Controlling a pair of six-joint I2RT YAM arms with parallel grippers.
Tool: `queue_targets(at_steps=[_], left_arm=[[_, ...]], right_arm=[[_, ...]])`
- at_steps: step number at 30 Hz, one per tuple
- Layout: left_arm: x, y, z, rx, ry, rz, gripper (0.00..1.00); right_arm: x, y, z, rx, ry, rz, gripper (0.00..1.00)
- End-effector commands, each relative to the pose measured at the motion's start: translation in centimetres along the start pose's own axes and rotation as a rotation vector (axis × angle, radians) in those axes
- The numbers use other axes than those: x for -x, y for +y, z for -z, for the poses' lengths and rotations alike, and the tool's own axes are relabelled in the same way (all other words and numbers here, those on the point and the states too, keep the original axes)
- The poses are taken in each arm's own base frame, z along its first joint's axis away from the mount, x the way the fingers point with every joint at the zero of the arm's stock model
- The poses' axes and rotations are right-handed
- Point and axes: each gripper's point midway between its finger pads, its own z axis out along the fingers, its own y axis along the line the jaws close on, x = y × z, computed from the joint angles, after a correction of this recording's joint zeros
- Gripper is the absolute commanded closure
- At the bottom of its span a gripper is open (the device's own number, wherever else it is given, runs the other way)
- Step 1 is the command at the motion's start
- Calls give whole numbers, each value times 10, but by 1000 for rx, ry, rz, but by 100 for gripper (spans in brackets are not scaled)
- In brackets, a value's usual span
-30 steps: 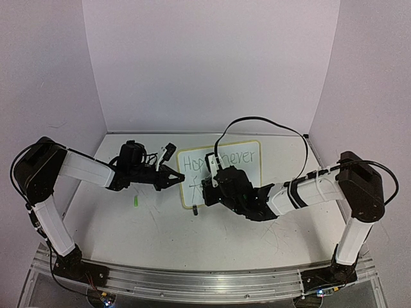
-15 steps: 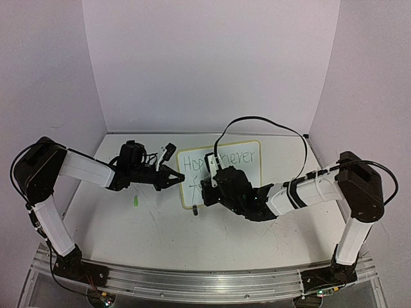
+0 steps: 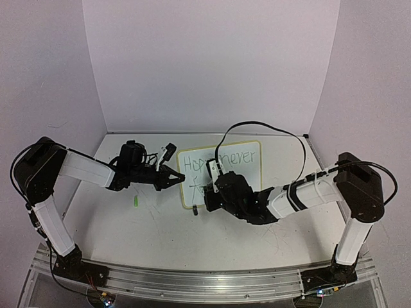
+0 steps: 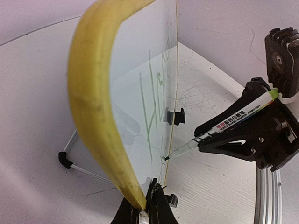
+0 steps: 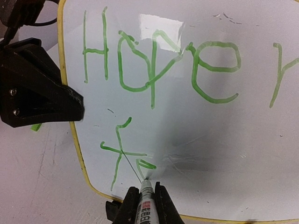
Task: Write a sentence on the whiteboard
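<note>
My whiteboard is standing propped up at the back middle of the table. It is white, with rounded corners and a thin yellow rim. The sentence is showing in thin green strokes. "Hope never" is running along the top, and an "f" and a barely begun letter are sitting beneath.

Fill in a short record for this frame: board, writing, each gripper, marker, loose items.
whiteboard: propped up on the table, yellow rim
sentence: green; top line reads "Hope never"; second line begun with "f" and part of a letter
left gripper: shut on the whiteboard's left edge
right gripper: shut on the marker
marker tip: touching the board at the second line
loose item: small green piece lying on the table left of the board
</note>
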Motion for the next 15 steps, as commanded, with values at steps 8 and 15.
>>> queue_targets(at_steps=[8, 15], left_arm=[[-28, 41, 0, 188, 98, -38, 100], [-28, 41, 0, 187, 99, -38, 100]], right_arm=[[43, -22, 6, -105, -113, -21, 100], [57, -25, 11, -105, -144, -17, 100]])
